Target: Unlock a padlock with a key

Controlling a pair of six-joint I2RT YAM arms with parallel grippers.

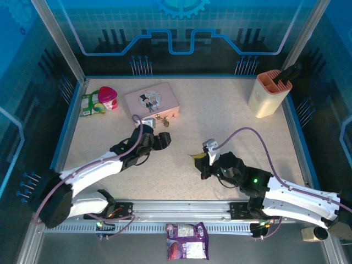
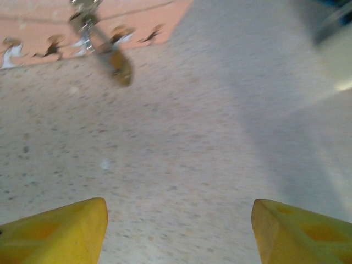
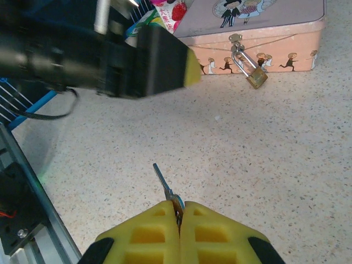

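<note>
Holding the key: our right gripper has its yellow fingers pressed together on a small silver key, and the blade juts forward and slightly left over the speckled tabletop.
Left gripper: we see our left gripper with its jaws spread wide, bare tabletop showing between the two yellow fingertips.
Padlock: the brass padlock hangs by its thin silver shackle from the hasp on the front wall of the pink tin, its body tilted low against that wall.
Padlock and left jaws: from the left wrist we find the padlock blurred, ahead of the gap and off to its left, well apart from both fingertips.
Padlock and right jaws: it lies ahead and to the right of the key's tip, well apart.
From above: we place the padlock just beyond the left gripper, with the right gripper farther off to the right.
</note>
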